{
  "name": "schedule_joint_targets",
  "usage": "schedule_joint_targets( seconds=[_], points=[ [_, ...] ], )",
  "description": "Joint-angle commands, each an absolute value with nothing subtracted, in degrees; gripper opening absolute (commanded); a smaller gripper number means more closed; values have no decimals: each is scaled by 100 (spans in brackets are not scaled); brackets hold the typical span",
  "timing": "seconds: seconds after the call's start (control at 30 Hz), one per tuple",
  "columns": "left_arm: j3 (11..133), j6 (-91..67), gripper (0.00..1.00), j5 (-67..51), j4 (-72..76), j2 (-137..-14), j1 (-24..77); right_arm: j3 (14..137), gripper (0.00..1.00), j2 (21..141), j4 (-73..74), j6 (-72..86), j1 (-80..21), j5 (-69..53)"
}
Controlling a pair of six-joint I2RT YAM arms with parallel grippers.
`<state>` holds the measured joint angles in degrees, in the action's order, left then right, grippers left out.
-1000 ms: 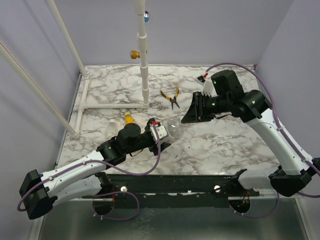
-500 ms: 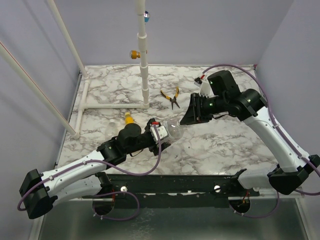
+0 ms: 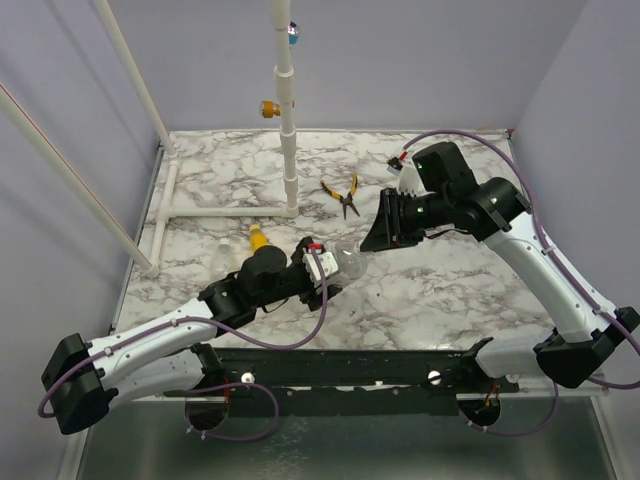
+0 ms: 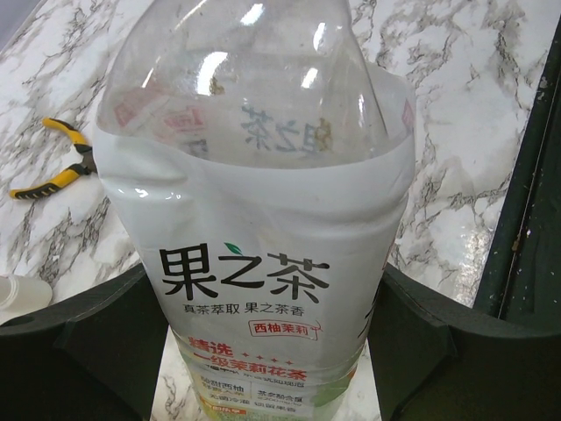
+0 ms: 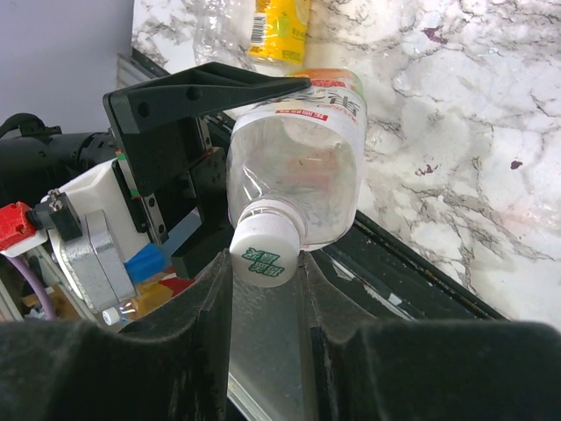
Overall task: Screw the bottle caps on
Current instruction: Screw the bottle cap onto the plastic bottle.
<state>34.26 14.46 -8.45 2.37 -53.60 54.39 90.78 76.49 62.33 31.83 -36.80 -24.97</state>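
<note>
We take the clear bottle (image 3: 347,260) as our landmark. It is held tilted above the near half of the table (image 3: 430,290), with its labelled body clamped between the fingers (image 4: 88,338) of the left gripper (image 4: 267,324). Its neck points toward the right gripper (image 5: 266,267). That gripper is closed on the white cap (image 5: 266,250), which sits on the bottle's mouth with one finger against each side.

**Edges and room.** The dark front rail (image 3: 350,365) runs just below and on the near side of the bottle. To the bottle's right, and beyond it, we see bare marble. The white pipe frame (image 3: 288,150) stands behind the bottle and to its left. Purple walls (image 3: 420,70) close the space behind the bottle and on both sides.

**Count.**
- **Bottles:** we count three.
  - One is the clear bottle in the grip.
  - A yellow bottle (image 3: 258,238) lies on the table to its left, behind the left arm.
  - A second clear bottle (image 5: 215,31) lies beside the yellow one and is seen only in part.
- **Caps:** we count three.
  - The white one is on the landmark bottle.
  - What look like a yellow cap (image 3: 268,108) and a blue cap (image 3: 292,33) sit on the upright pipe, well behind the bottle.
- **Pliers:** one pair of pliers (image 3: 345,195) lies behind the bottle, apart from it.
</note>
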Motion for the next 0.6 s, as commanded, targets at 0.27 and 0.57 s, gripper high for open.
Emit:
schedule_joint_targets(
  seconds=[0.27, 0.57],
  points=[
    [3848, 1819, 0, -840, 695, -5628, 5501, 9175, 16, 7852, 6450, 2990, -3784, -2559],
    [4018, 1764, 0, -1133, 597, -5765, 5502, 9247, 15, 7950, 6593, 2865, -3945, -2286]
  ],
)
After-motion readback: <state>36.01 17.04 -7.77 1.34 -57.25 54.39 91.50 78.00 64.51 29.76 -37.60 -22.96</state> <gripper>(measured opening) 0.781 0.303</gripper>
